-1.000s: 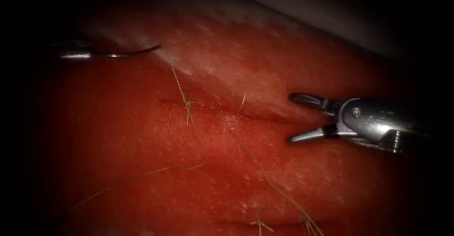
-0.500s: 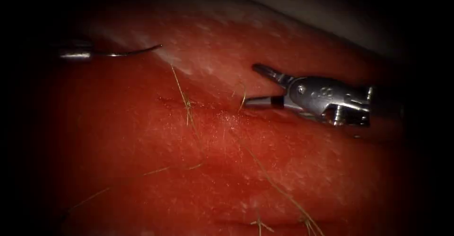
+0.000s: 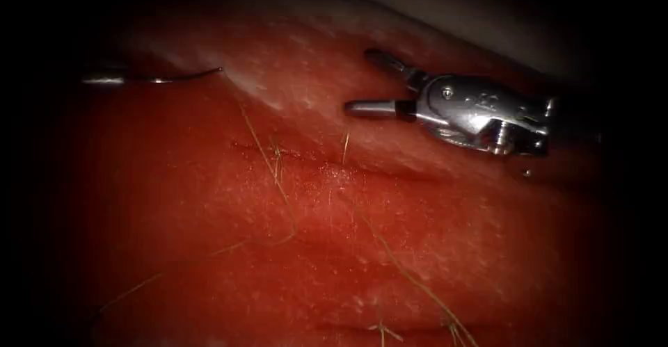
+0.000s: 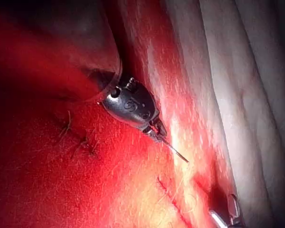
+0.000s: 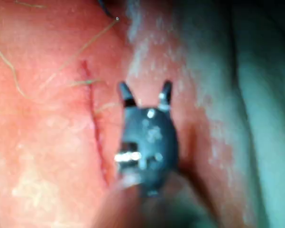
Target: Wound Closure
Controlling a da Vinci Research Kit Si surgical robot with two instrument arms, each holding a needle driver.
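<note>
Tissue (image 3: 362,249), red and wet with red fluid, lies under both tools, and its cut (image 3: 306,163) is our landmark for everything else. We see the cut as a thin dark line across the middle of the surface, with strands of thread (image 3: 268,156) crossing it and trailing away below it. Our left tool (image 3: 104,79) sits well away from the cut, up and to its left, with its jaws clenched on the thread (image 3: 184,77). It grips the thread at the tips of the jaws, and the thread runs from there down toward the cut. Our right tool (image 3: 372,83) hovers above the cut's right part, over the paler ridge there. Its jaws are spread apart and hold nothing.
</note>
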